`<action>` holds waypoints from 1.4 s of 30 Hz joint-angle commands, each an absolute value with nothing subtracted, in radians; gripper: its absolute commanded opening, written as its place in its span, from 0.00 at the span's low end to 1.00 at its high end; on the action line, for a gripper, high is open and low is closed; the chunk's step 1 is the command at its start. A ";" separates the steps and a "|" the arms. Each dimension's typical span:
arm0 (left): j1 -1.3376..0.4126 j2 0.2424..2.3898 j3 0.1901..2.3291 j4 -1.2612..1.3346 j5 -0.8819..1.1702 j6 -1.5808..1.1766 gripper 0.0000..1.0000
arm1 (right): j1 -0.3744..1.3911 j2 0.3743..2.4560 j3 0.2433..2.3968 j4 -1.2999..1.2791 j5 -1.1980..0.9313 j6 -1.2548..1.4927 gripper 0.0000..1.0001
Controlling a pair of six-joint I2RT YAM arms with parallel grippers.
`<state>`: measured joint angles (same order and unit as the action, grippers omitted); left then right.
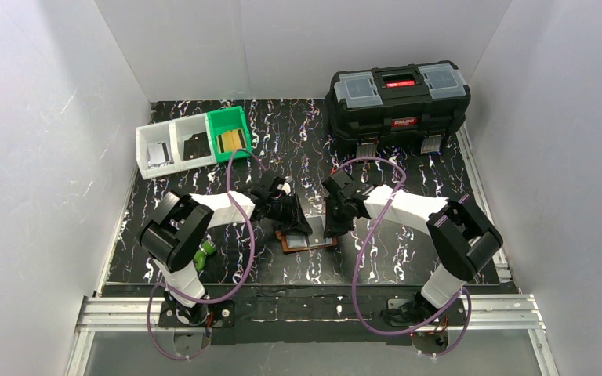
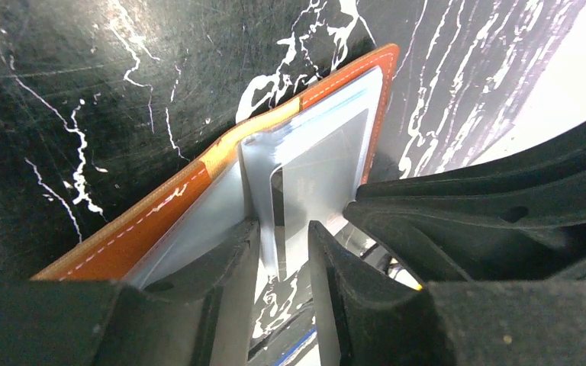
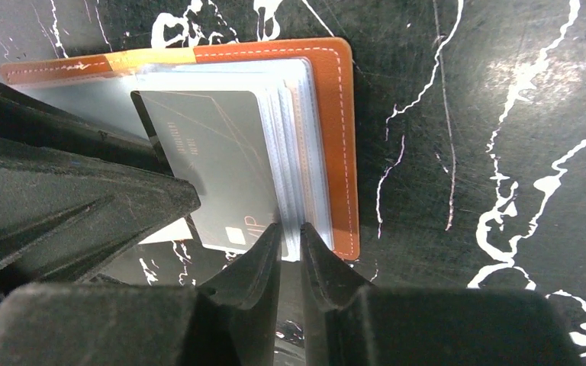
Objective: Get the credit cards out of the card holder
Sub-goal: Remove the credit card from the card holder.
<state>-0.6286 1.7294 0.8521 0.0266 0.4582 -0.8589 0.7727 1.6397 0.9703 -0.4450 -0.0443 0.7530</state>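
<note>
Top external view: the card holder [image 1: 310, 240] lies open on the black marbled mat [image 1: 298, 141], near its front edge and midway between the arms. The left gripper [image 1: 296, 225] and the right gripper [image 1: 331, 225] both reach down onto it from either side. The black toolbox [image 1: 398, 102] and the row of bins [image 1: 192, 141] stand well apart along the far edge, with bare mat around the holder.

Left wrist view: the left gripper's [image 2: 284, 244] jaws stand apart around one upright clear pocket leaf [image 2: 263, 183], with slack on one side.

Right wrist view: a grey credit card [image 3: 214, 168] sits in the top pocket, its left edge poking out. The right gripper [image 3: 290, 244] is narrowed to a slit at the leaves' lower edge; whether it pinches them cannot be told. The orange leather border [image 3: 336, 137] is uncovered on the right.
</note>
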 commanded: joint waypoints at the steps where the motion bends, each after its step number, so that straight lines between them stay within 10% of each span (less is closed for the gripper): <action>1: -0.609 1.727 0.788 0.165 0.501 -0.888 0.29 | 0.779 1.668 0.971 -0.434 -0.084 0.760 0.21; 18: -0.545 1.722 0.659 0.408 0.620 -0.937 0.20 | 0.787 1.741 1.015 -0.464 -0.098 0.770 0.35; 26: -0.513 1.704 0.631 0.432 0.646 -0.935 0.19 | 0.773 1.759 1.014 -0.478 -0.100 0.776 0.14; 42: -0.500 1.691 0.597 0.493 0.683 -0.944 0.12 | 0.769 1.792 1.020 -0.488 -0.101 0.777 0.05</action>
<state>-0.5110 1.7287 0.6167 0.4717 0.6517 -0.9501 0.7647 1.7290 1.0336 -0.4706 -0.1505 0.7826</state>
